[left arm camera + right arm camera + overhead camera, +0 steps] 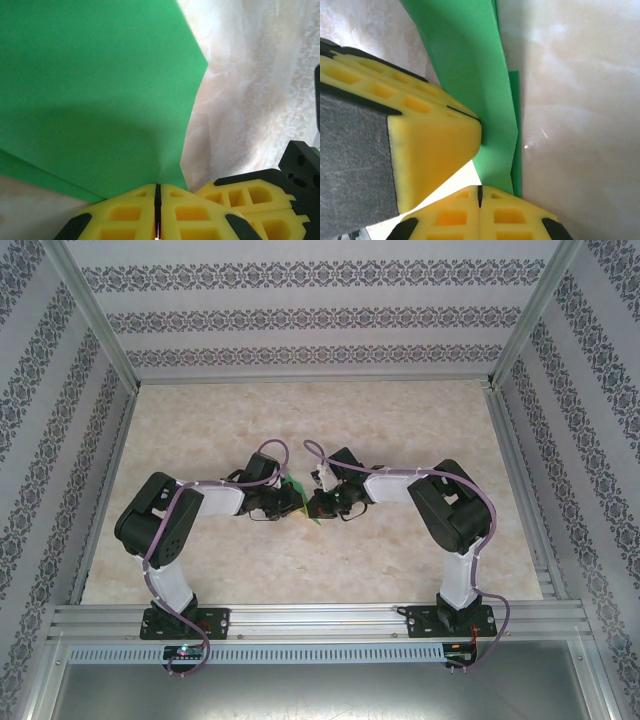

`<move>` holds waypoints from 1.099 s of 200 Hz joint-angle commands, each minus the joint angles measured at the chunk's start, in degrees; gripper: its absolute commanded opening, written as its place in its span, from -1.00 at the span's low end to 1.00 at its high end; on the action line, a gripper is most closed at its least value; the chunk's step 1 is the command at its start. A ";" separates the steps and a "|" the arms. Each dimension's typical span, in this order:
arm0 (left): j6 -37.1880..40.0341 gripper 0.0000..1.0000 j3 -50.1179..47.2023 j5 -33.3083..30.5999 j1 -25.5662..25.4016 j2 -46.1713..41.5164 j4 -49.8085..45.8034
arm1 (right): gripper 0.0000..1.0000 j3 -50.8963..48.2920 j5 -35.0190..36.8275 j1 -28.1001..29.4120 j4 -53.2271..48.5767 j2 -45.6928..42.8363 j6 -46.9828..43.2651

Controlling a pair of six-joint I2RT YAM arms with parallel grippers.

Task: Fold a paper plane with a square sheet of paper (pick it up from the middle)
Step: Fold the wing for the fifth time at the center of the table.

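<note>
Left wrist: left gripper (157, 189) is pressing on the paper and right gripper (480, 190) is pinching it. I'm planning to align edges before creasing

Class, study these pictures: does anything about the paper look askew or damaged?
Yes. In the right wrist view the paper is folded unevenly: a lower layer's edge juts out past the upper one on the right. In the left wrist view it puckers slightly where the left gripper presses on it.
</note>
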 commanded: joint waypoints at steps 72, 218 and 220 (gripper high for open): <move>4.95 -0.75 3.01 -4.61 6.56 -0.17 -3.41 | -1.00 -3.46 6.26 -1.66 -7.58 4.92 -2.34; 2.74 -0.76 -0.79 -7.91 12.41 0.07 -2.79 | -1.00 -3.48 7.03 -1.93 -8.28 6.34 -1.42; 2.68 -0.76 -0.89 -8.02 12.53 0.02 -2.79 | -1.00 -3.54 7.03 -2.00 -8.22 6.35 -1.34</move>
